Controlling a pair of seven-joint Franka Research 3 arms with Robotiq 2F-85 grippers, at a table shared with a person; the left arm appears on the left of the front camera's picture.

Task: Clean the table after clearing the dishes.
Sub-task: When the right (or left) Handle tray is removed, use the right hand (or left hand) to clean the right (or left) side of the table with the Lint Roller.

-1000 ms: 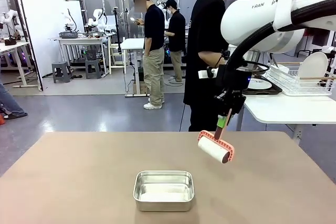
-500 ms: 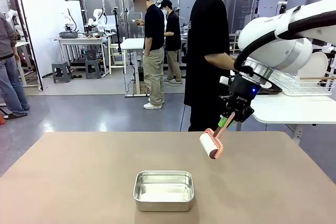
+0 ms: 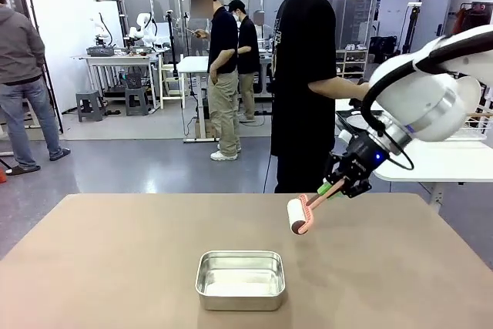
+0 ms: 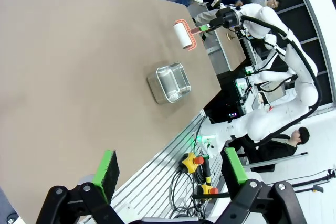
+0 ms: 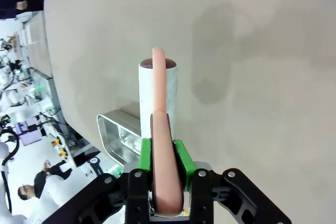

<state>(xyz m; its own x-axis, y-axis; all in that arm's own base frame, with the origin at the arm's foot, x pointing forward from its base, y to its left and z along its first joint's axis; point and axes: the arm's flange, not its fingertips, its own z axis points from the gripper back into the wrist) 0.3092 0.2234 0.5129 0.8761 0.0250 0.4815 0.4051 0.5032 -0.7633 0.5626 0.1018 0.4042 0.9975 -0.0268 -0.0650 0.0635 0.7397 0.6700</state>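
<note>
Tightly, the right hand [image 3: 330,187] grips the roller [image 3: 298,216] handle.

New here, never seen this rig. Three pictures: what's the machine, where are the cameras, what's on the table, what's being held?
Two white robot arms work at a tan table. The front view looks across it at a person standing at the far side. The other two pictures come from a camera on each wrist, looking along that gripper's fingers. On the table sits one empty-looking steel pan. The right gripper is shut on the handle of a pink-framed roller, held in the air beyond the pan. The left gripper is open and empty, raised well above the table.
</note>
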